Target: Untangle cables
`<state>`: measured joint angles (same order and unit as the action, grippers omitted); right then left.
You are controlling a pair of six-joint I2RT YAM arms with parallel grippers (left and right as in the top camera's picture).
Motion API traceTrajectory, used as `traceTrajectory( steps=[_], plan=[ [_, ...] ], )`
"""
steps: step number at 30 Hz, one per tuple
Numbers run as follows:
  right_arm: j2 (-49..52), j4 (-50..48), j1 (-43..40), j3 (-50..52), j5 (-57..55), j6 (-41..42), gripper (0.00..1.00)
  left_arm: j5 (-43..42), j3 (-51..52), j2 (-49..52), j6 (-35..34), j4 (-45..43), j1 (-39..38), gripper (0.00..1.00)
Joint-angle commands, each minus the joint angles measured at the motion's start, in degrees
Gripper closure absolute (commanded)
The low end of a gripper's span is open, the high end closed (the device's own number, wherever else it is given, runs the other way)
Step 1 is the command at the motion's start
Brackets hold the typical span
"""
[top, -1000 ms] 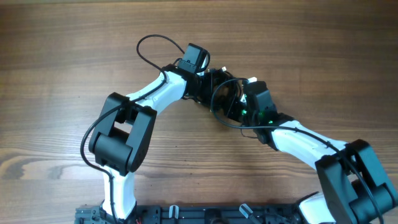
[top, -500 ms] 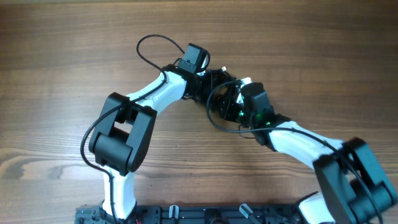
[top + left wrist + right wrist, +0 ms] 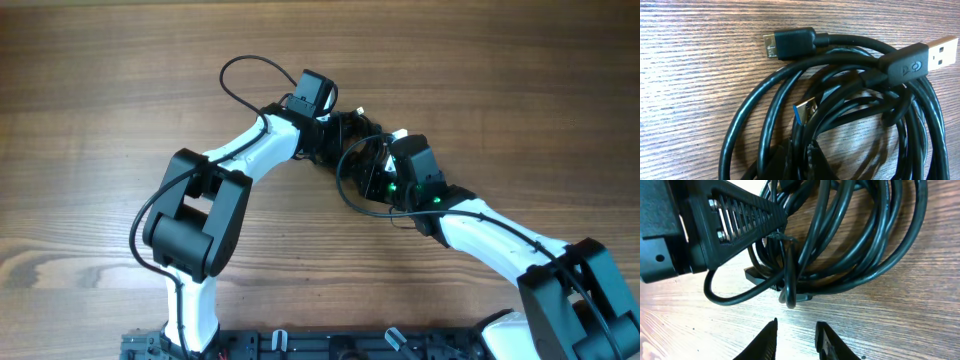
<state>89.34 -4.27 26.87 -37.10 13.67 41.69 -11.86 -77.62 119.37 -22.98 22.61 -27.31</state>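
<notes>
The cables (image 3: 850, 41) lie in one tangled black bundle near the middle of the wooden table (image 3: 100, 100), right between my two arms. Through the left wrist camera I see loops stacked on loops, flat on the wood. Three plugs poke out of the heap: a small plug with a silver tip (image 3: 771, 46) at the upper edge, a wide flat plug (image 3: 935, 50) at the upper right, lying across several strands, and a blue-tongued plug (image 3: 802, 111) buried in the centre of the coil. The left gripper (image 3: 777, 227) is clenched — its ribbed black finger reaches in from the upper left of the right wrist view and its tip is pressed into the strands, pinching a thin one that drops straight down from it. I cannot make out more of that pinch, since the spot is dark and crowded. The right gripper (image 3: 796, 339) is released, with a plain gap between its two fingertips and only bare wood showing in it. It sits just beside the near edge of the bundle, apart from the strands. One loose loop curls out over the table under the left finger.
</notes>
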Motion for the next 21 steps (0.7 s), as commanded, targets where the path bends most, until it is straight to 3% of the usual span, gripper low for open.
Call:
traceTrajectory(
  steps=[1, 21],
  plan=[
    [1.4, -1.3, 0.3, 0.0, -1.2, -0.8, 0.73, 1.0, 0.5, 2.5, 0.3, 0.2, -0.2, 0.93],
    [4.3, -5.1, 0.3, 0.0, -4.5, 2.0, 0.86, 1.0, 0.5, 2.5, 0.3, 0.2, -0.2, 0.92]
  ],
)
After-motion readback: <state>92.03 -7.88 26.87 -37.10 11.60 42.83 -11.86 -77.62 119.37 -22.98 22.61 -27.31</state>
